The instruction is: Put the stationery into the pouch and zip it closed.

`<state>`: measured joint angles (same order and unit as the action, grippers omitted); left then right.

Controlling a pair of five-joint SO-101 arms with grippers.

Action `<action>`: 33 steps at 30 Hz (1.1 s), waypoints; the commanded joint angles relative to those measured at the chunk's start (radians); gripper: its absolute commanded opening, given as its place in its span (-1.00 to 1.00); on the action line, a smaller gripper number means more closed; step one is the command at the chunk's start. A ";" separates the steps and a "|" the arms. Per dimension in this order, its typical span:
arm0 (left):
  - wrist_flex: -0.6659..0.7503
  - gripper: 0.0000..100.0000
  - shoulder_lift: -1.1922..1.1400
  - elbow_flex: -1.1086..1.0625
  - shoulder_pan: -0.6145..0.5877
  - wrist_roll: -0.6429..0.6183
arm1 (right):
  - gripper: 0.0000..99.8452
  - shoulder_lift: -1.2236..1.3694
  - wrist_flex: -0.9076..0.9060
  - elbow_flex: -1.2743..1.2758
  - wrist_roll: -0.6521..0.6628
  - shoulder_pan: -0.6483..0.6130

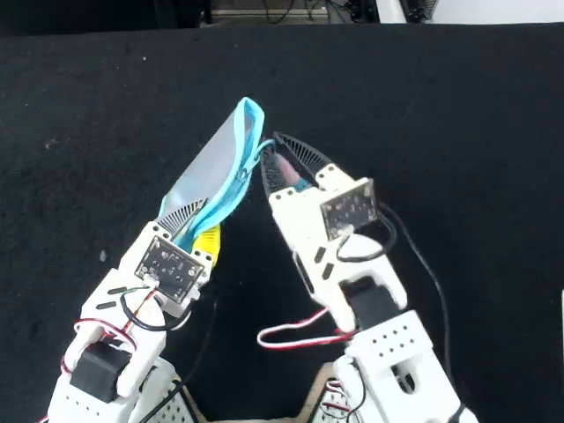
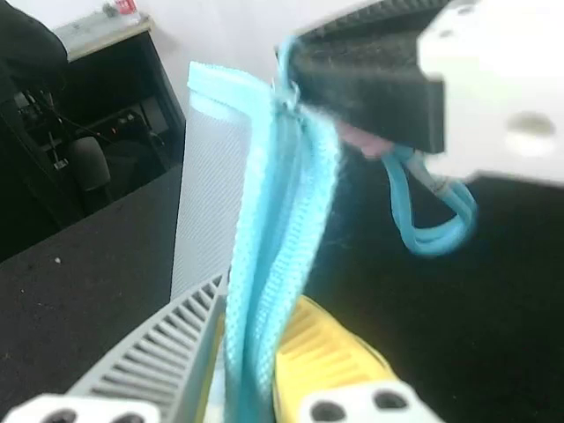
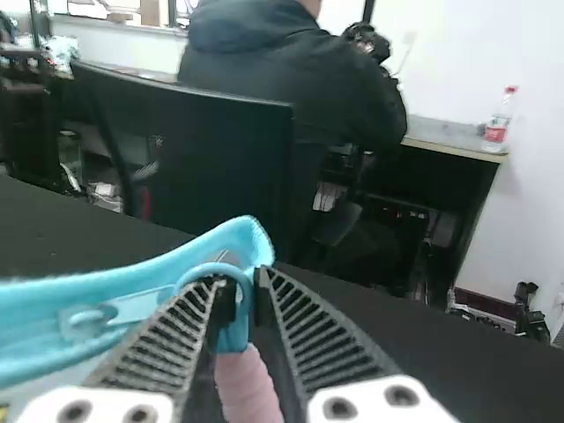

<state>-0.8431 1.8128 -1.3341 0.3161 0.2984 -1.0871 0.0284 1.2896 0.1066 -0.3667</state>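
hidden / unresolved items, this frame

pouch (image 1: 210,167): its own walls hide the inside, contents cannot be told; in the high view its near end is covered by the left gripper (image 1: 196,231) clamped on it. zip (image 2: 264,264) is blurred in the left wrist view, so whether it is run fully closed cannot be told. right gripper (image 3: 238,295) pinches the pull loop (image 3: 211,266); a pink piece (image 3: 242,388) between its fingers is cut by the picture's edge, unidentified. the pouch runs off the right wrist view's edge. both arms are cut off at the high view's lower edge.
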 commanded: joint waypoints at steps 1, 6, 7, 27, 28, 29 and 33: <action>-0.014 -0.94 0.009 0.045 0.010 -0.003 | -0.98 0.104 0.026 -0.096 -0.005 0.077; -0.014 -0.94 0.009 0.045 0.012 -0.003 | -0.98 0.180 0.026 -0.134 -0.005 0.080; -0.014 -0.94 0.009 0.045 0.012 -0.003 | -0.98 0.193 0.028 -0.143 -0.005 0.081; -0.020 -0.94 0.009 0.041 0.044 -0.003 | -0.97 0.513 0.216 -0.280 -0.170 0.310; -0.020 -0.94 0.009 0.041 0.044 -0.003 | -0.97 0.519 0.216 -0.285 -0.180 0.321; -0.020 -0.94 0.009 0.041 0.044 -0.003 | -0.97 0.526 0.216 -0.286 -0.186 0.325; -0.020 -0.94 0.009 0.039 0.045 -0.003 | -0.97 0.565 0.216 -0.291 -0.181 0.321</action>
<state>-0.8477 1.8113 -1.3341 0.3529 0.2984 -0.5501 0.2217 1.0886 -0.0606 -0.1688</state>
